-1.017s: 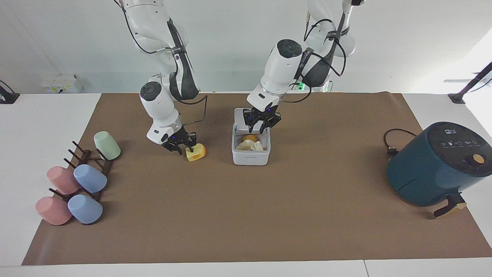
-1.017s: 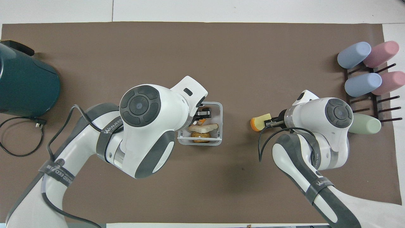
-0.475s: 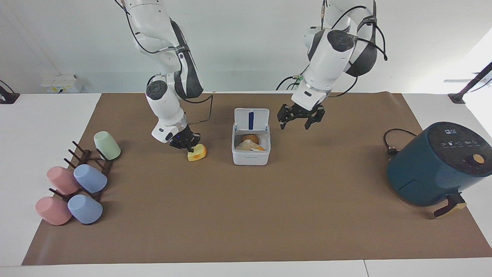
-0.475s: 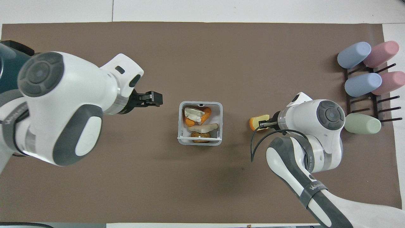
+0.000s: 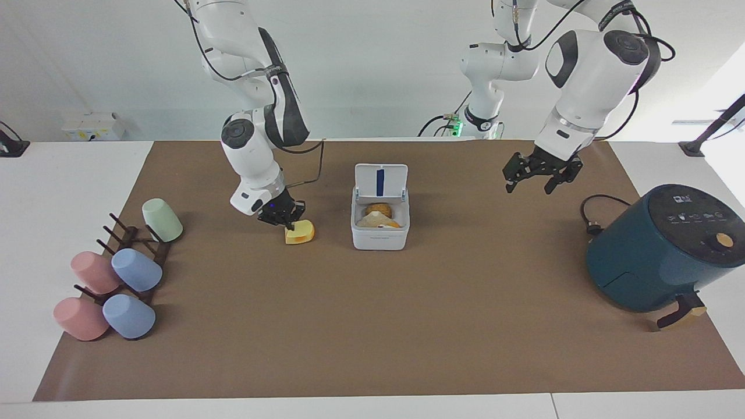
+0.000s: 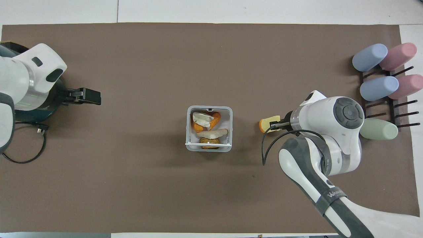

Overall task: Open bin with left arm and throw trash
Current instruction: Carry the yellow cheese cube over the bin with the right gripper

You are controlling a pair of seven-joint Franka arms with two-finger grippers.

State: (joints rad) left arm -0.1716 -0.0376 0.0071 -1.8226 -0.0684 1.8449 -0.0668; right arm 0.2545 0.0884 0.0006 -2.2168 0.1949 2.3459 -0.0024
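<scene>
Trash in the small white cube-shaped plastic bin (image 5: 380, 224) already counts several scraps, its hinged lid (image 5: 381, 180) propped upright so the mouth stays free for a drop. A yellow-orange rounded block (image 5: 300, 232) lies on the brown-covered bench (image 5: 372, 326), just beside the bin toward the right arm's end. The right tool (image 5: 283, 217) sits down on that block, seemingly clenched on it, though the contact is hard to read. The left tool (image 5: 534, 175) hangs released and empty between the bin and the dark teal air fryer (image 5: 663, 247), clear of the drop path.
</scene>
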